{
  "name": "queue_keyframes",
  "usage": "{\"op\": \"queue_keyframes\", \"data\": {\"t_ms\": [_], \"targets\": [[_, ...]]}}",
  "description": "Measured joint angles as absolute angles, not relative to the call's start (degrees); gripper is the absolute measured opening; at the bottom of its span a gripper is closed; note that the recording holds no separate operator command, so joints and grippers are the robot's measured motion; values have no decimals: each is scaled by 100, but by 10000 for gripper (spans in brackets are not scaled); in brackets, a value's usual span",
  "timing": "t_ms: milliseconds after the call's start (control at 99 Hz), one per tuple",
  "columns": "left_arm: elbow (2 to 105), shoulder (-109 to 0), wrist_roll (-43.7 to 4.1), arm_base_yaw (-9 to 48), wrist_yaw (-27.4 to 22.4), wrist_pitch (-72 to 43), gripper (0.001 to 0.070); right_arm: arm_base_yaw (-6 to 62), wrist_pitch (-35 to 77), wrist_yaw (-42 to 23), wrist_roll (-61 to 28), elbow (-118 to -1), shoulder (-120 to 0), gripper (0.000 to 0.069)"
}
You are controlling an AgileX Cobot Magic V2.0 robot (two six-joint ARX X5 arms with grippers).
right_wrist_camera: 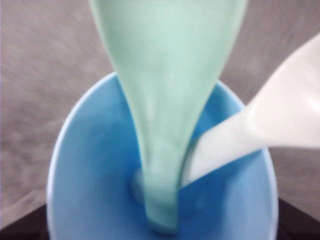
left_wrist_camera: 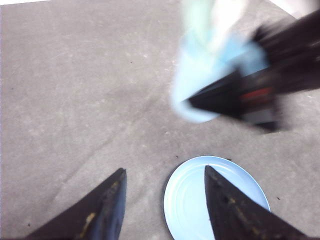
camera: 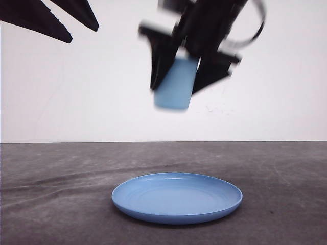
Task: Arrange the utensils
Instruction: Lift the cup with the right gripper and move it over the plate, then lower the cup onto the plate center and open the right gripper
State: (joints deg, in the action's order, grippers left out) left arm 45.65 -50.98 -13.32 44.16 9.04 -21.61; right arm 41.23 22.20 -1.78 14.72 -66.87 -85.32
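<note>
My right gripper (camera: 179, 87) hangs high above the table, shut on a light blue cup (camera: 175, 84), and is blurred by motion. Inside the cup (right_wrist_camera: 100, 165) stand the utensils, handles down: a mint-green spoon (right_wrist_camera: 165, 85) and a white fork (right_wrist_camera: 280, 115). In the left wrist view the cup (left_wrist_camera: 200, 80) is a blur with the utensils (left_wrist_camera: 210, 20) sticking out of it. My left gripper (left_wrist_camera: 165, 172) is open and holds nothing; it is raised at the upper left (camera: 76, 28) of the front view.
A round blue plate (camera: 177, 197) lies on the dark grey table, below the held cup. In the left wrist view the plate (left_wrist_camera: 187, 195) lies under my left gripper's right finger. A white wall closes off the back.
</note>
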Motion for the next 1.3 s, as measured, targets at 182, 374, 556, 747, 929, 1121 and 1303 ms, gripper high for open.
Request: {"op": "queue_keyframes", "data": {"t_ms": [182, 374, 556, 747, 929, 1121, 1303], "targets": [[4565, -5098, -1332, 4416, 906, -2163, 294, 4250, 3100, -303, 1236, -6687, -7669, 415], [4565, -5098, -1332, 4416, 904, -2161, 294, 4427, 3686, -318, 1175, -6683, -7415, 415], [4565, -5098, -1332, 4416, 904, -2161, 294, 4681, 3304, -322, 1184, -6182, -7439, 415], [4565, -5098, -1332, 4416, 904, -2161, 294, 4888, 2370, -469, 1321, -5236, -7467, 413], [4565, -5098, -1332, 4416, 904, -2163, 294, 5026, 1522, -480, 1441, -4611, -7721, 413], [4565, -5098, -1332, 4416, 904, -2165, 294, 5120, 1100, -626, 1525, -4458, -8180, 413], [4565, -5098, -1332, 4416, 904, -2165, 294, 5225, 860, -628, 1549, -4458, -8611, 413]]}}
